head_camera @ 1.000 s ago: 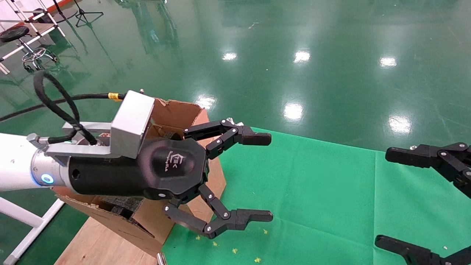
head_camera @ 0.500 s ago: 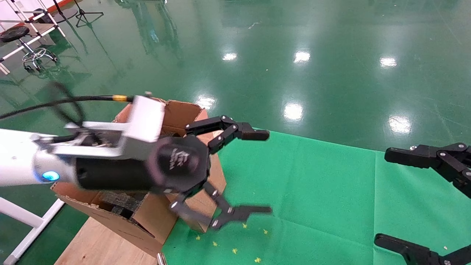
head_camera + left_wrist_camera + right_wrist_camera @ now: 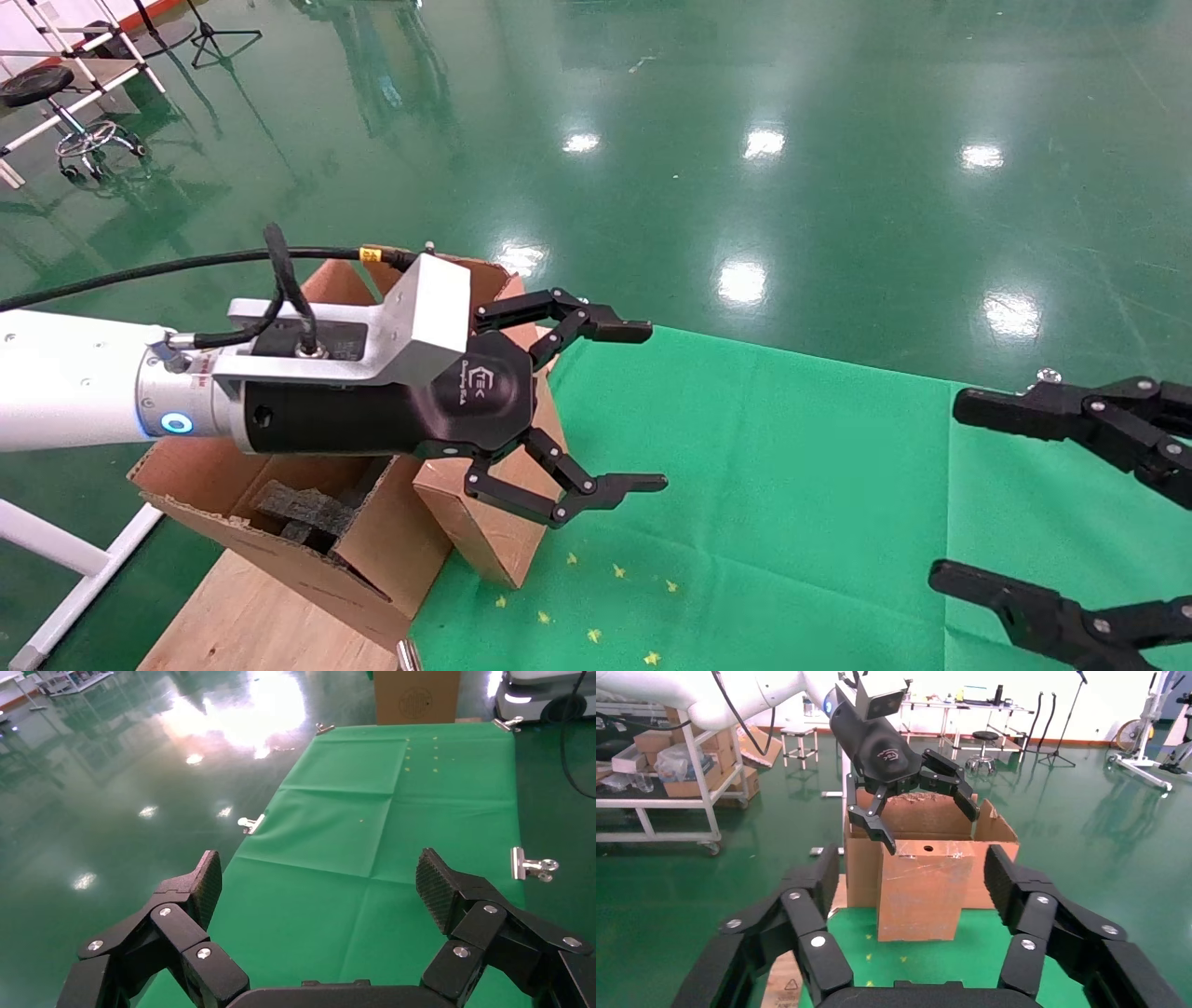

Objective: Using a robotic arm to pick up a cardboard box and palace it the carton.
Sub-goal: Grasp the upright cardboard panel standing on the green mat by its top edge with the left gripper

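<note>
1. Jaws of my left gripper [image 3: 610, 405] are spread wide and hold nothing, out past the carton [image 3: 484, 536] above the green cloth [image 3: 792, 485] on the desk.
2. My right gripper [image 3: 1015, 499] also gapes empty, partly cut off at the edge.
3. I can see the cardboard box; the arm hides most of the carton's inside.

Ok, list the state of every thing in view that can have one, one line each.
Left gripper: jaws open, holding nothing, beside the carton above the green cloth.
Right gripper: jaws open, holding nothing, over the cloth.
Carton: open, flaps up and ragged, black foam pieces inside.
Green cloth: spread flat, clipped at its edge by a metal clip.
</note>
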Robot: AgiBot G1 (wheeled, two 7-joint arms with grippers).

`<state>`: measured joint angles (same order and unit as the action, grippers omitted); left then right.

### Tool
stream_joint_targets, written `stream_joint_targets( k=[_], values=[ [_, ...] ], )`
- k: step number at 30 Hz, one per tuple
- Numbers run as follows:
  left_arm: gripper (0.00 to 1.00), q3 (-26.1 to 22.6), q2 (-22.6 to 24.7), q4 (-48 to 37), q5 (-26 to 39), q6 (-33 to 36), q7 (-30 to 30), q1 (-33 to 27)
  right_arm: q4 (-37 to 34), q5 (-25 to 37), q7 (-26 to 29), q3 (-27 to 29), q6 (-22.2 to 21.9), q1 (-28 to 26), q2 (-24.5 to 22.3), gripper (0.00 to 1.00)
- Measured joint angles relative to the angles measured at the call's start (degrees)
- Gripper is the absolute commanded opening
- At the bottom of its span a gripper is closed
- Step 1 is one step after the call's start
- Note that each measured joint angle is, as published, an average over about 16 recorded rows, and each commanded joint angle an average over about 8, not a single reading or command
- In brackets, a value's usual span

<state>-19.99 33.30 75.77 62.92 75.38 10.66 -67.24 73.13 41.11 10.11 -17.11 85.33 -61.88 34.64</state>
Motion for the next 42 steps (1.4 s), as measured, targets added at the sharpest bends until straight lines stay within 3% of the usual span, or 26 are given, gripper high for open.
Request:
stream_joint_targets(
  k=[5, 11, 17, 22, 29, 42],
  values=[
    [1.0, -2.4, -0.4, 0.6, 8.9, -3.4, 7.3, -2.8, 0.0, 0.0, 0.0, 0.0, 0.0, 0.0, 0.0, 0.0],
    [1.0, -6.4, -0.3, 1.1, 21.3, -5.5, 22.7, -7.9, 0.0, 0.0, 0.0, 0.0, 0.0, 0.0, 0.0, 0.0],
    [1.0, -9.7, 0.6, 1.2, 29.1, -2.7, 39.3, -12.7, 0.0, 0.0, 0.0, 0.0, 0.0, 0.0, 0.0, 0.0],
    [1.0, -11.4, 1.3, 1.4, 32.3, 0.7, 49.2, -15.5, 0.0, 0.0, 0.0, -0.1, 0.0, 0.0, 0.0, 0.0],
    [1.0, -12.8, 1.9, 1.6, 34.4, 3.9, 55.5, -17.2, 0.0, -0.1, 0.0, -0.1, 0.0, 0.0, 0.0, 0.0],
    [1.0, -15.0, 2.7, 1.8, 37.9, 5.8, 58.5, -17.3, 0.0, -0.1, -0.1, -0.1, 0.0, 0.0, 0.0, 0.0]
  ],
)
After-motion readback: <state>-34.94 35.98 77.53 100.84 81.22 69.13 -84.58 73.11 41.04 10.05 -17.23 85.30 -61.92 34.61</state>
